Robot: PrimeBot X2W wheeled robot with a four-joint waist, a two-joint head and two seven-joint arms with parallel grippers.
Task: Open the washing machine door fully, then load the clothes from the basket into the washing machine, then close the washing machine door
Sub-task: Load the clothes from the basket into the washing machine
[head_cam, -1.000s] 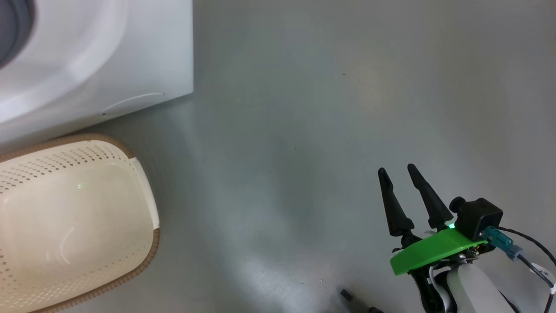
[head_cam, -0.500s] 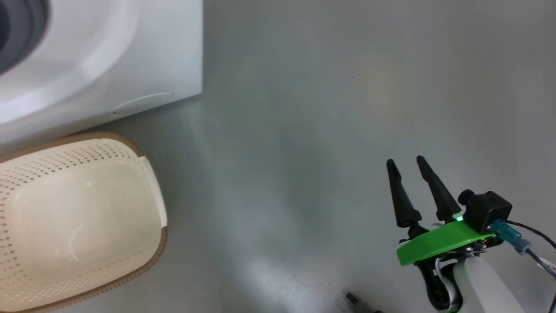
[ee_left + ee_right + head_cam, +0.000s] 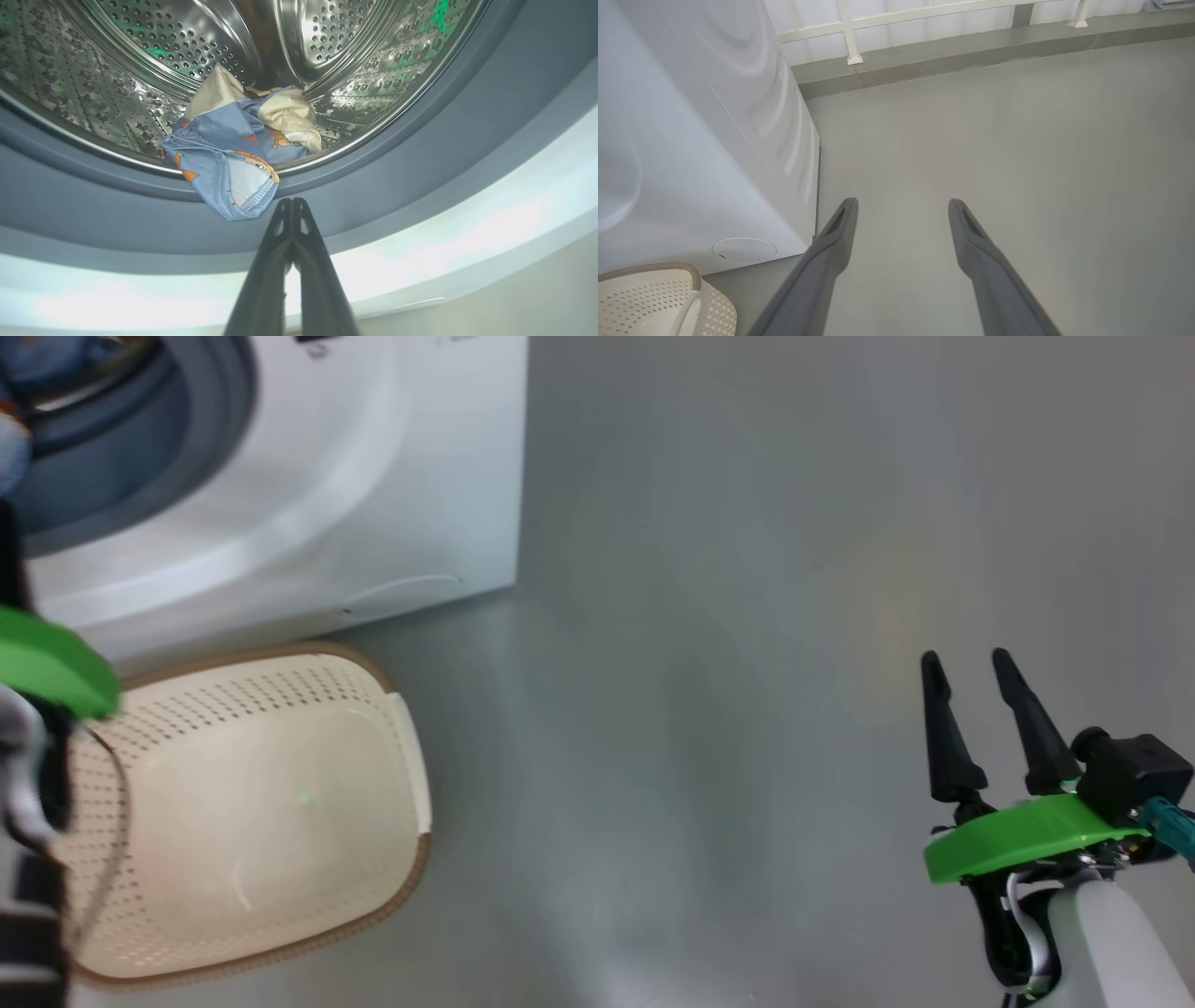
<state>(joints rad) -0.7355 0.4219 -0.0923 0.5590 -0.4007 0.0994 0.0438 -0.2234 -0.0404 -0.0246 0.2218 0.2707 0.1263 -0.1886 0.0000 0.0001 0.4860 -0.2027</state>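
Head view: the right gripper (image 3: 967, 658) is held over the floor (image 3: 747, 616), fingers spread and empty; one basket (image 3: 271, 691) stands empty just beside one washing machine (image 3: 411, 476). Left wrist view: the left gripper (image 3: 292, 203), fingers pressed together on nothing, is aimed at the gasket (image 3: 420, 154); two clothes (image 3: 233, 144) are counted in the drum (image 3: 187, 37), a blue hem (image 3: 240, 198) draped over the gasket. Loading is judged nearly done; tucking the hem and closing the washing machine door are left.
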